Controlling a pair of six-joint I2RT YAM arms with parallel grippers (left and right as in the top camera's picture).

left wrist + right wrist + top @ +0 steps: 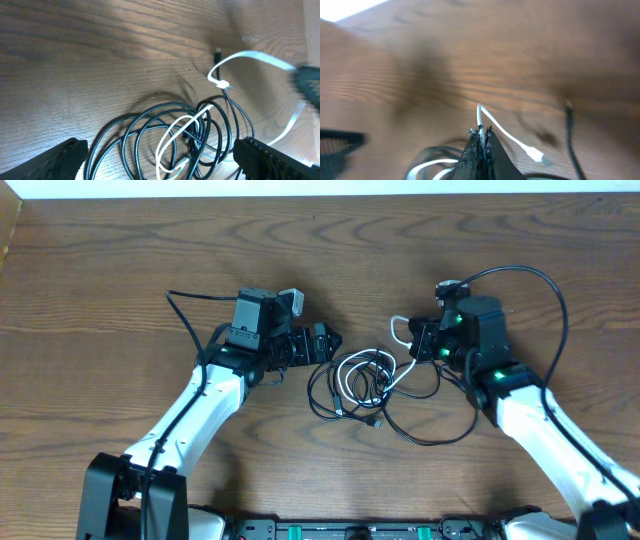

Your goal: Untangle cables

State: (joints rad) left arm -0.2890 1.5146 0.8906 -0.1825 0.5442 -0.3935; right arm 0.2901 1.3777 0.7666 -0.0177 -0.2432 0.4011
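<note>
A tangle of two black cables point(345, 385) and one white cable point(352, 380) lies in loops on the wooden table between my arms. My right gripper point(418, 340) is shut on the white cable point(481, 120) near one end; its plug point(536, 154) hangs past the fingers point(481, 135). My left gripper point(325, 345) is open at the left edge of the tangle, its fingers wide apart in the air above the coils point(165, 135). The white cable arcs up toward the right gripper in the left wrist view point(235, 60). A black plug point(218, 54) lies on the table.
A long black loop point(430, 430) trails toward the front right. A thick black arm cable point(540, 290) arcs over the right arm. The table's far edge point(320, 192) is at the top.
</note>
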